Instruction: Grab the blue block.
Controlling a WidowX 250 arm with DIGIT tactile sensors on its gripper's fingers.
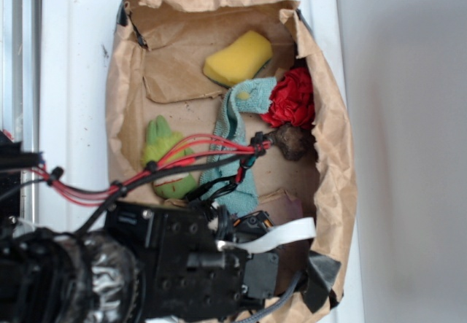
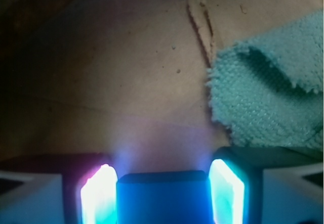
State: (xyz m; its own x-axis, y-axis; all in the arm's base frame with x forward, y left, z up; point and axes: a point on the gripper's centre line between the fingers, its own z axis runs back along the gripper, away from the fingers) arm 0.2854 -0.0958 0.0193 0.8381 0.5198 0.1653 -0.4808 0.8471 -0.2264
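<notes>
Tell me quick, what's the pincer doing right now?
Pincer: closed on the blue block, which sits between its two glowing pads.

The block (image 2: 164, 197) is cut off by the wrist view's lower edge and hidden in the exterior view, where the cloth (image 1: 232, 130) is partly covered by cables (image 1: 197, 152).

A: Blue block (image 2: 163, 197), where?
B: Wrist view only. Sits btwn the two glowing fingers (image 2: 98, 196), just below the brown paper (image 2: 111, 82).
A: Look?
B: Bright blue, smooth, flat top edge level, dark along its rim. Lower part cut off by frame.
A: Exterior view?
B: Can't see it there.
</notes>
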